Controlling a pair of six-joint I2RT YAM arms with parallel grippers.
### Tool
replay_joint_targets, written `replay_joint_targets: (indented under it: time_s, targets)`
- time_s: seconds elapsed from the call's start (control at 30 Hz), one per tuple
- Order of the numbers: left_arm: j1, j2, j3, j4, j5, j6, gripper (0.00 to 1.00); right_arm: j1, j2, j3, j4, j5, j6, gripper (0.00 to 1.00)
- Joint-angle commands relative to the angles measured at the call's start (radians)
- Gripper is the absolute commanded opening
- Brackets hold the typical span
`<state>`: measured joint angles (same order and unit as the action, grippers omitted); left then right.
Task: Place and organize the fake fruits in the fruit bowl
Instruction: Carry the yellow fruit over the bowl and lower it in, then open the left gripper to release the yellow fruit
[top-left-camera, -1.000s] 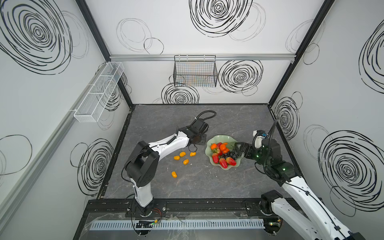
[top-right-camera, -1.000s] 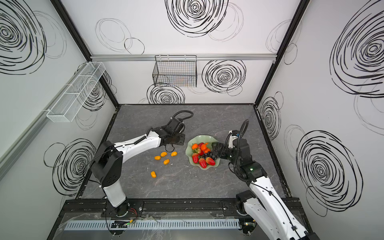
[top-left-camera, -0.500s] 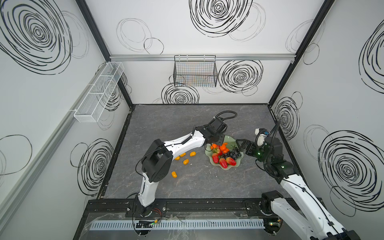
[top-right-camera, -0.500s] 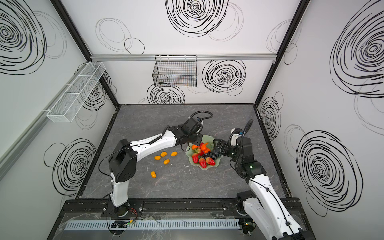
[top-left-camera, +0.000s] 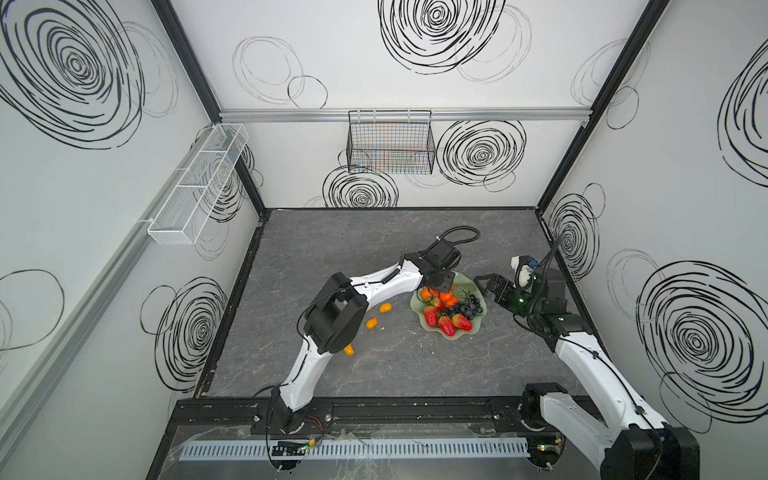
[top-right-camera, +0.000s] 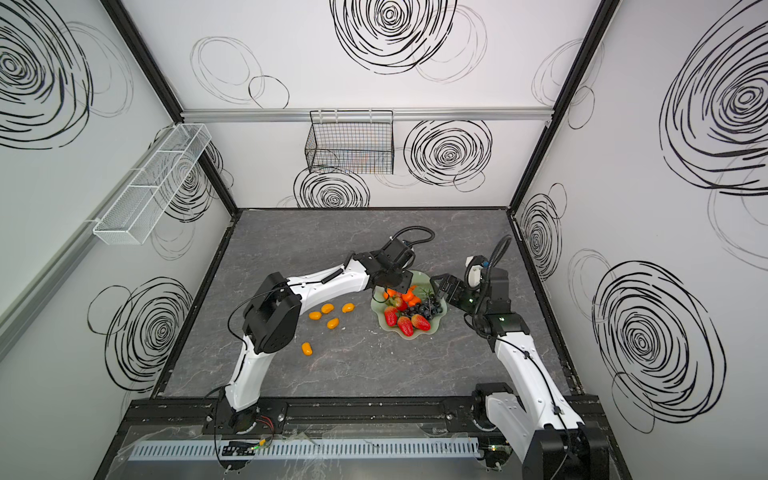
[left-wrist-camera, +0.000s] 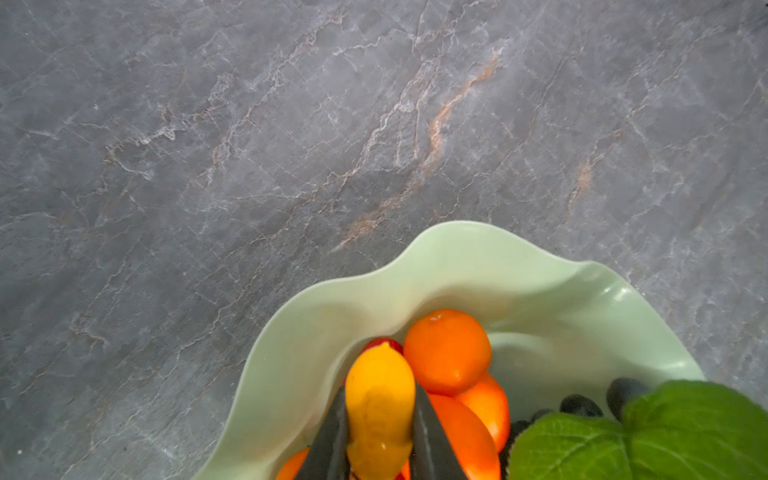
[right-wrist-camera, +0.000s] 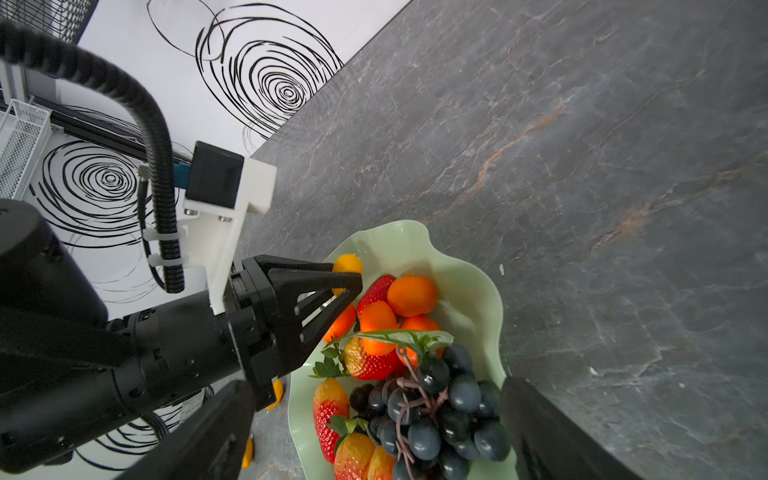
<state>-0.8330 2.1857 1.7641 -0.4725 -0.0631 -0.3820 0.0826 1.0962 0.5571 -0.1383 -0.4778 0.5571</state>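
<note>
I'm working in a lab robot cell: white panel walls (top-left-camera: 353, 62) printed with black scribbled spirals, black frame posts (top-left-camera: 595, 102) in the corners, a grey stone-pattern tabletop (top-left-camera: 332, 249), two white-and-black arms (top-left-camera: 382, 284) mounted on a black rail (top-left-camera: 415, 413) at the front, a wire basket (top-left-camera: 390, 149) and mesh tray (top-left-camera: 195, 187) hung on the walls.

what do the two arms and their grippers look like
The left arm and right arm have white shells with black joints. The left gripper and right gripper are black with triangular open-frame fingers. A black ribbed cable runs to a white bracket at each wrist. Green lights glow on the right arm.
</note>
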Motion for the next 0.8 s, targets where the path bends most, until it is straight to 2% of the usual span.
replay_joint_targets:
  time_s: [0.0,0.47,0.57,0.77]
  targets:
    - [0.003,0.035,0.051,-0.011,0.001,-0.004,0.22,-0.009,0.025,0.032,0.015,-0.055,0.0,0.97]
    - [0.013,0.018,0.065,-0.023,0.017,-0.009,0.36,-0.017,-0.001,0.03,-0.006,-0.043,-0.028,0.96]
    - [0.012,-0.022,0.057,-0.014,0.031,-0.012,0.42,-0.015,-0.017,0.031,-0.017,-0.025,-0.038,0.95]
    - [0.012,-0.173,-0.018,0.002,-0.002,-0.015,0.43,0.028,-0.063,0.06,-0.055,0.022,-0.055,0.95]
